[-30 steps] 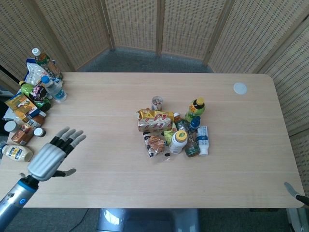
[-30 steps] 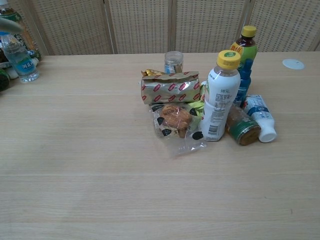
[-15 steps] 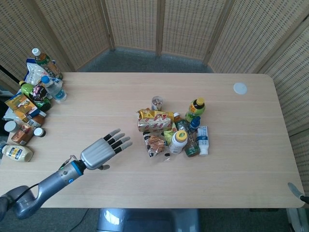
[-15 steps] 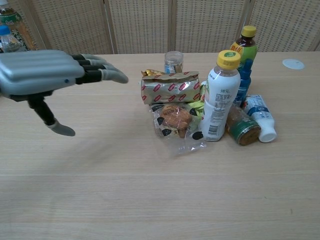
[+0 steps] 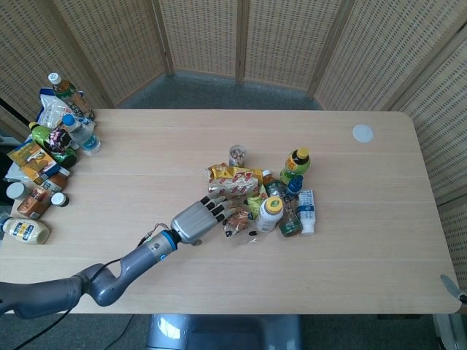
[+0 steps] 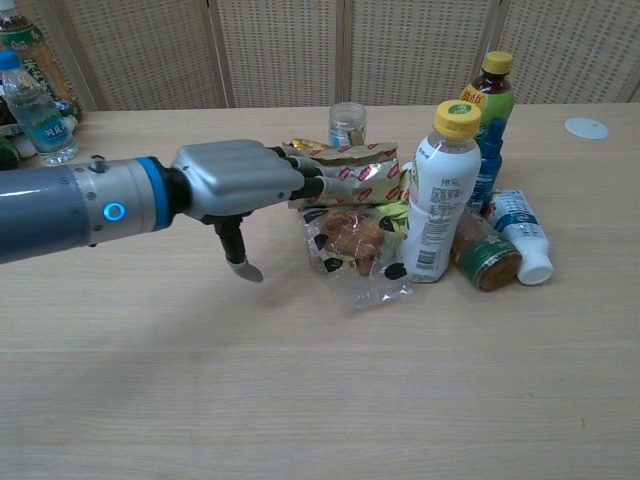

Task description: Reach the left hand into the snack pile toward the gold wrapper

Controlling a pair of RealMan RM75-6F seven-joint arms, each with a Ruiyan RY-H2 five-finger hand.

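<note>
The gold wrapper with red marks lies at the left back of the snack pile in the middle of the table. My left hand stretches in from the left, palm down, holding nothing. Its fingertips are at the wrapper's left end, just above a clear bag of pastry; I cannot tell whether they touch. The thumb hangs down toward the table. Only a grey tip of my right hand shows at the bottom right edge.
In the pile are a white bottle with a yellow cap, a green bottle, a small jar and a lying bottle. More bottles and packets crowd the table's left edge. A white lid lies back right.
My left hand has swept from the table's left front to the right, up to the pile and the wrapper's left end. The snacks have not shifted.
</note>
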